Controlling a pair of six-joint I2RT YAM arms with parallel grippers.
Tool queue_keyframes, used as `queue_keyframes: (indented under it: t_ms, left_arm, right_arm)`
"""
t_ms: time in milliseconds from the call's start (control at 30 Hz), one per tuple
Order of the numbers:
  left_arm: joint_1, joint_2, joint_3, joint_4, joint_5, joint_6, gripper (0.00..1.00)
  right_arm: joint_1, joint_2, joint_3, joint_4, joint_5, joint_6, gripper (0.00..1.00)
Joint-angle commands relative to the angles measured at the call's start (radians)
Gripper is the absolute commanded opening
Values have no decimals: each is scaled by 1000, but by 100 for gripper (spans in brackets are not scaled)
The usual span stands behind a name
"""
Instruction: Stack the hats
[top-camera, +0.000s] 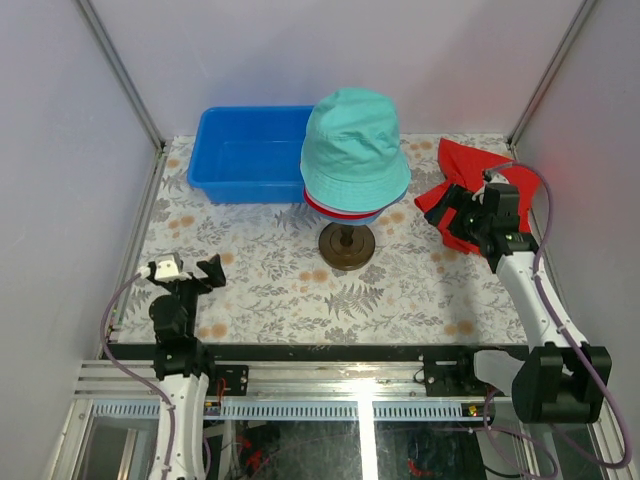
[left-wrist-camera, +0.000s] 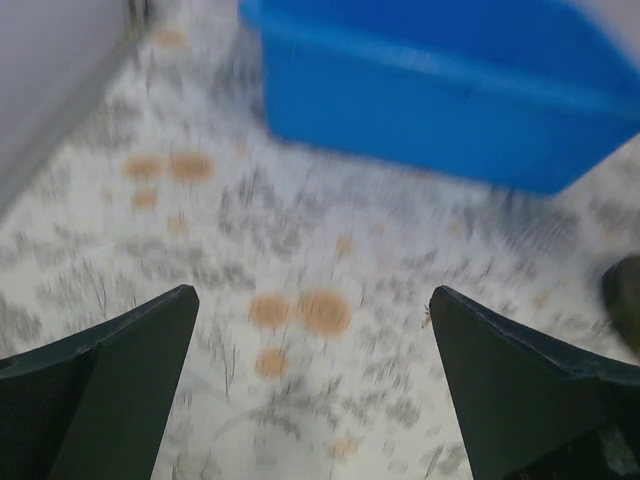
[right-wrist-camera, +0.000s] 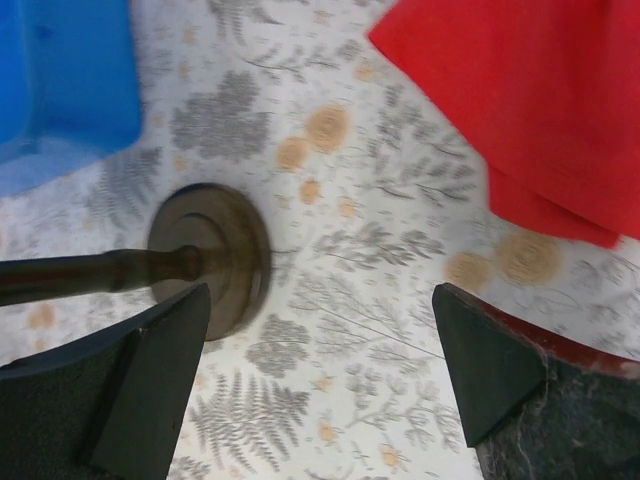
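Seen from above, the hats (top-camera: 355, 150) sit nested on a stand (top-camera: 346, 246) mid-table, teal on top with pale, red and blue brims beneath, so the stack looks complete. The left tool (top-camera: 190, 270) hangs spread near the left edge and the right tool (top-camera: 468, 218) spread over a red cloth (top-camera: 470, 165), both clear of the pile. The left wrist view shows the fern-printed table (left-wrist-camera: 200, 250) and a blue bin (left-wrist-camera: 440, 110) between wide jaws. The right wrist view frames the stand's base, nothing gripped. Pale walls enclose the table.

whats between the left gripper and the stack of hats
Only bare floral table cover, seen in the top view between the left gripper and the hats; the blue bin sits just beyond that stretch.
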Motion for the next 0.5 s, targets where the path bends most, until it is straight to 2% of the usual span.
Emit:
queue_keyframes:
  t_ms: [0,100,200,367,467]
  left_arm:
    - [2,-204,-127,31,-31,0,100]
    - [2,-86,-114,97,-31,-3,100]
    - [2,29,-101,167,-54,-11,100]
    - [1,43,-102,179,-47,-7,100]
    - [2,30,-103,171,-43,-7,100]
  right_arm:
    - [0,-91,-111,88,182,-129,99]
    - [0,-85,-160,98,183,-300,99]
    - [-2,-102,-249,182,98,-470,99]
    - [-2,-173,-395,267,106,-497,99]
    - [-2,-241,-498,319,182,-509,99]
